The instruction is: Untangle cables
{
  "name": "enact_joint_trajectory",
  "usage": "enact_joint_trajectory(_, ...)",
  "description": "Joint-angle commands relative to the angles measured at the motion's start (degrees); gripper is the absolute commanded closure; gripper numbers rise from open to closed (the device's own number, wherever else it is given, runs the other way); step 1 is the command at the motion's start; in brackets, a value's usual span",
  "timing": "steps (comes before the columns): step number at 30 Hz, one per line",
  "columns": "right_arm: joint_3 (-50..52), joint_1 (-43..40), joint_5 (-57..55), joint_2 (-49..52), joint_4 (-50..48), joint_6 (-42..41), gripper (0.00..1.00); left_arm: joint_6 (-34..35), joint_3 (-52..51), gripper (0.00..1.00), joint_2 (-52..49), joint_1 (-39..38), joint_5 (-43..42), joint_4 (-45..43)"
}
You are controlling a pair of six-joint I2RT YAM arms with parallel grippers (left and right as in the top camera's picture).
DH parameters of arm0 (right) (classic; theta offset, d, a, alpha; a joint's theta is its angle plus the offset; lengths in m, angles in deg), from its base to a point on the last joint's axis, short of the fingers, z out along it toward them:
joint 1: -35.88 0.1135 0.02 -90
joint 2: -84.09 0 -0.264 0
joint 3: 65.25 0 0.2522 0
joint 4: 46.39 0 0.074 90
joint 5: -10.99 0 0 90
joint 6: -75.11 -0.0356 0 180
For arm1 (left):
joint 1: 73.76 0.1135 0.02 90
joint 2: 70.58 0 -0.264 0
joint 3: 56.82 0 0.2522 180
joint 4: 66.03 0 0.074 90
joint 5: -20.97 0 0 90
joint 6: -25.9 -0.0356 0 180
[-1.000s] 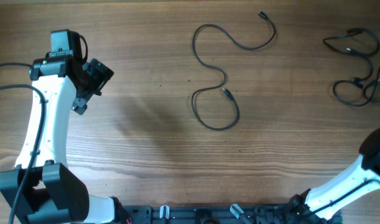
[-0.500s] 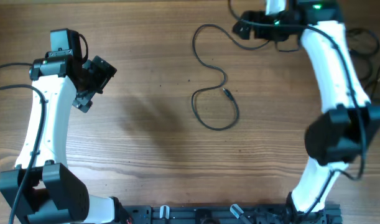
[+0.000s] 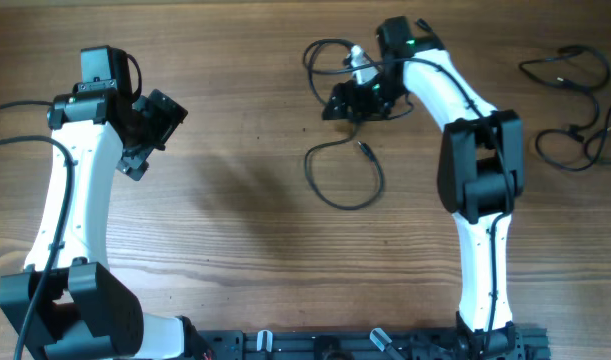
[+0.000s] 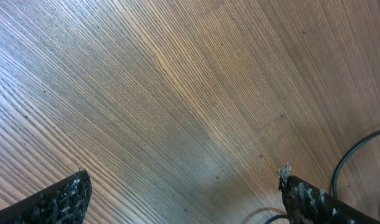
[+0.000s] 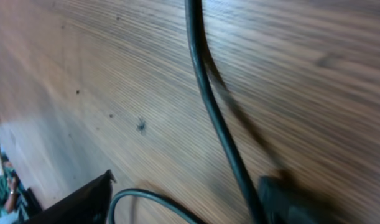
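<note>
the right gripper (image 3: 349, 98) has swung in from beyond the far part of the table's right edge, passed over the far end of the centre cable (image 3: 382, 180) half a second ago, and now sits low over that cable's upper bend. the cable has not moved with it: the far run that stretched away to the right a second ago is still laid out, partly hidden by the right arm, and the upper curve still lies just left of the gripper, while the lower loop and its plug end lie where they were. the right jaws have narrowed from full width but are not closed. in the right wrist view the gripper (image 5: 186, 202) has the cord (image 5: 217, 124) running down between its fingers, close against the right one, with a clear gap to the left one, so i judge this as a grasp about to land, not one made. the left gripper (image 3: 150, 125) has not shifted and hangs well to the left of the centre cable. its jaws are as wide as they go, with only bare wood between them in the left wrist view (image 4: 183, 199). the second bunch of cables (image 3: 577, 130) lies untouched, well to the right of the centre cable at the table's edge. for the task, this means work begins on the single looped cord first, and the real tangle on the right is not yet started.
</note>
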Motion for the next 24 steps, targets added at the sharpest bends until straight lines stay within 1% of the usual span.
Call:
enact_joint_trajectory(1, 1.5, 1.7, 0.0, 3.1, -2.5, -6.8, 0.50, 0.2, 0.4, 0.00, 1.0, -0.3, -0.3, -0.1)
enact_joint_trajectory(2, 1.5, 1.9, 0.0, 3.1, -3.8, -8.6, 0.66, 0.2, 0.4, 0.00, 1.0, -0.3, -0.3, -0.1)
enact_joint_trajectory(5, 0.7, 2.0, 0.1, 2.9, -5.9, -10.8, 0.95, 0.2, 0.4, 0.00, 1.0, -0.3, -0.3, -0.1)
enact_joint_trajectory(6, 0.0, 1.8, 0.0, 1.8, -5.0, -10.6, 0.95, 0.2, 0.4, 0.00, 1.0, -0.3, -0.3, -0.1)
enact_joint_trajectory(8, -0.8, 0.6, 0.0, -4.7, -4.5, -10.6, 0.95, 0.2, 0.4, 0.00, 1.0, -0.3, -0.3, -0.1)
enact_joint_trajectory(10, -0.8, -1.9, -1.2, -15.9, -5.6, -10.7, 0.96, 0.2, 0.4, 0.00, 1.0, -0.3, -0.3, -0.1)
enact_joint_trajectory(11, -0.8, -3.0, -2.2, -19.9, -6.0, -10.7, 0.96, 0.2, 0.4, 0.00, 1.0, -0.3, -0.3, -0.1)
enact_joint_trajectory(13, -0.8, -7.2, -9.1, -33.1, -7.5, -10.9, 0.96, 0.2, 0.4, 0.00, 1.0, -0.3, -0.3, -0.1)
enact_joint_trajectory(14, -0.8, -10.3, -14.3, -39.9, -8.0, -11.3, 0.96, 0.1, 0.4, 0.00, 1.0, -0.3, -0.3, -0.1)
enact_joint_trajectory(16, -0.8, -16.6, -21.4, -48.4, -8.5, -13.8, 0.96, 0.1, 0.4, 0.00, 1.0, -0.3, -0.3, -0.1)
enact_joint_trajectory(18, -0.8, -25.7, -24.5, -53.9, -9.2, -15.6, 0.96, 0.2, 0.4, 0.00, 1.0, -0.3, -0.3, -0.1)
enact_joint_trajectory(19, -0.8, -32.8, -23.8, -55.7, -10.0, -18.6, 0.96, 0.2, 0.4, 0.00, 1.0, -0.3, -0.3, -0.1)
enact_joint_trajectory(20, -0.8, -36.7, -22.1, -56.3, -10.8, -19.6, 0.96, 0.2, 0.4, 0.00, 1.0, -0.3, -0.3, -0.1)
enact_joint_trajectory(21, -0.8, -42.9, -16.6, -56.6, -12.3, -22.1, 0.96, 0.2, 0.4, 0.00, 1.0, -0.3, -0.3, -0.1)
enact_joint_trajectory(24, -0.8, -53.4, -5.0, -56.6, -14.7, -28.2, 0.96, 0.1, 0.4, 0.00, 1.0, -0.3, -0.3, -0.1)
